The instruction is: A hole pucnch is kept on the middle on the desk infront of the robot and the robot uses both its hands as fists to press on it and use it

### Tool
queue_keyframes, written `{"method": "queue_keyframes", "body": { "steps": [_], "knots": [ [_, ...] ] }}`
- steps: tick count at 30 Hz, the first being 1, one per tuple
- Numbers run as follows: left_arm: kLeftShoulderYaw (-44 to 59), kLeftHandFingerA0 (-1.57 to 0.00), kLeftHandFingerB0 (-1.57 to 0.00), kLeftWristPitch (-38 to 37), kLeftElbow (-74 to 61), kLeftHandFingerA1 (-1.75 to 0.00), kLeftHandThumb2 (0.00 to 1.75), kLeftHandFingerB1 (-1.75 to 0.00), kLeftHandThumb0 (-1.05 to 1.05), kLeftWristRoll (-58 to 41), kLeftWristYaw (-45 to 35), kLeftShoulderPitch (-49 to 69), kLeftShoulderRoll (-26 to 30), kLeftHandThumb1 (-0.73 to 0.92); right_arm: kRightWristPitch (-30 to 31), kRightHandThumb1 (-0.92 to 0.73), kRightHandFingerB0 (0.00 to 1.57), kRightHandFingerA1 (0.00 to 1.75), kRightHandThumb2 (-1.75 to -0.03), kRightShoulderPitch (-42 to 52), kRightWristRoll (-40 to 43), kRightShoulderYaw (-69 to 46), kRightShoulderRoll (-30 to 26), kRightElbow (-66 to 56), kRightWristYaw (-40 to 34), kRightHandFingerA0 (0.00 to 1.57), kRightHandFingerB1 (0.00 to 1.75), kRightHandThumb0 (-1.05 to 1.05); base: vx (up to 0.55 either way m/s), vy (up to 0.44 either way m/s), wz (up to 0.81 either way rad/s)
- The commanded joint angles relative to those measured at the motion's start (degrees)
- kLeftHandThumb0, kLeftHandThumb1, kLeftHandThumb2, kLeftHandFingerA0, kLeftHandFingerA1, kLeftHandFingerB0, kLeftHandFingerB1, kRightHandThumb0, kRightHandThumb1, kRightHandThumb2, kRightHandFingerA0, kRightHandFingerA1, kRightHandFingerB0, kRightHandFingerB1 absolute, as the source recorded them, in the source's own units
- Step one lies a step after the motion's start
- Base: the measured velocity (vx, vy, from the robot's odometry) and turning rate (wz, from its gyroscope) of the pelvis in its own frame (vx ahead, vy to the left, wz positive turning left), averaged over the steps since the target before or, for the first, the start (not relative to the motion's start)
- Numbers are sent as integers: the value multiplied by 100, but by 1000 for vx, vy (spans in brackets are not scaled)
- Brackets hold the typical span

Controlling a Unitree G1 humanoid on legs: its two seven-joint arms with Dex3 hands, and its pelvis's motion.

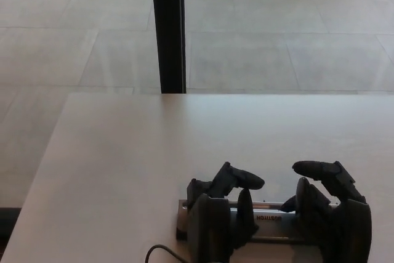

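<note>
Hole punch [266,218] sits at near edge of the desk [123,152], a little right of centre in the head view, long axis running left to right. Silver handle bar with dark lettering; dark base end shows at its left.

Left hand [218,217] on the left part of the bar. Fingers curled but not a tight fist; one finger [246,178] juts forward above the bar, thumb hangs down over the near side. Appears to rest on the handle, not wrapped round it. Holds nothing.

Right hand [329,214] at the right end of the bar. Fingers bent, top finger [314,167] sticking out leftward, loosely closed, gripping nothing. Whether the palm actually touches the punch cannot be told; contact is hidden by the hand itself.

Thin dark cable [161,250] loops on the desk near the left wrist.

Handling judgement: metal desk punch, probably heavy and rigid, stable on its base. Smooth handle, so knuckles may slide on it. No need to grasp; best pressed straight down on top of the bar, one hand toward each end, load evenly shared. Uneven push could tip or skate it toward the near edge.

Far side: black post [168,29] and tiled floor [277,29] beyond the desk
</note>
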Motion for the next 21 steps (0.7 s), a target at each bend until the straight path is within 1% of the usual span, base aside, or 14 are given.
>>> {"method": "queue_keyframes", "body": {
  "steps": [1,3,4,5,7,10,12,15,16,17,18,19,20,21],
  "knots": [
    [-268,-82,-56,76,1252,-175,90,-151,-23,1047,1283,165,-777,78,-73,-68,80,169,-68,238,594,-754,634,1361,-581,88,148,-41,0,0,0],
    [-243,-81,-54,17,1316,-175,88,-154,-25,1029,1289,144,-787,80,-231,-69,85,170,-69,235,326,-671,566,1444,-731,91,151,-44,0,0,0],
    [-235,-81,-54,22,1352,-175,89,-154,-23,1063,1356,118,-786,80,-816,-71,86,175,-73,246,-435,-406,306,1704,-1041,96,162,-38,0,0,0],
    [-192,-82,-55,-21,1339,-175,89,-153,-23,1033,1365,130,-800,79,-772,-65,82,175,-74,220,-479,-410,297,1719,-1133,95,171,-44,0,0,0],
    [-140,-80,-56,-26,1297,-175,89,-156,-20,1032,1433,157,-856,78,-1062,-62,83,175,-76,197,-923,-303,90,1854,-1386,94,164,-48,0,0,0],
    [-94,-80,-57,-187,1346,-175,89,-153,-22,1041,1506,173,-905,79,-1128,-62,84,175,-78,186,-1025,-295,56,1880,-1445,94,161,-50,0,0,0],
    [-44,-79,-57,-261,1272,-175,88,-154,-26,1042,1558,219,-926,82,-1414,-64,83,172,-76,116,-918,-315,107,1917,-1215,92,161,-51,0,0,0],
    [55,-81,-58,-458,1133,-175,87,-151,-26,957,1413,254,-900,81,-1295,-69,78,172,-75,100,-1150,-223,36,1750,-1313,88,157,-51,0,0,0],
    [158,-83,-59,-525,1032,-175,88,-153,-27,875,1293,267,-880,80,-1157,-70,70,175,-79,109,-1366,-157,-20,1566,-1432,86,165,-46,0,0,0],
    [193,-83,-59,-516,980,-175,88,-153,-27,850,1240,271,-863,80,-1139,-70,70,175,-79,91,-1308,-170,-3,1527,-1382,86,165,-46,0,0,0],
    [290,-83,-63,-538,847,-175,83,-141,-27,783,1141,310,-835,83,-1069,-70,69,175,-82,82,-1389,-140,-18,1392,-1407,88,168,-43,0,0,0],
    [359,-86,-57,-573,762,-175,89,-150,-27,776,1115,311,-802,80,-1002,-69,70,175,-86,77,-1470,-110,-51,1262,-1414,90,169,-41,0,0,0],
    [541,-83,-54,-573,557,-175,91,-158,-28,565,834,316,-769,80,-736,-70,70,175,-88,101,-1413,-62,-71,898,-1238,97,169,-42,0,0,0],
    [627,-83,-54,-575,478,-175,91,-158,-28,498,698,349,-776,80,-614,-70,70,175,-88,151,-1390,-42,-80,720,-1166,97,169,-42,0,0,0]
  ]
}}
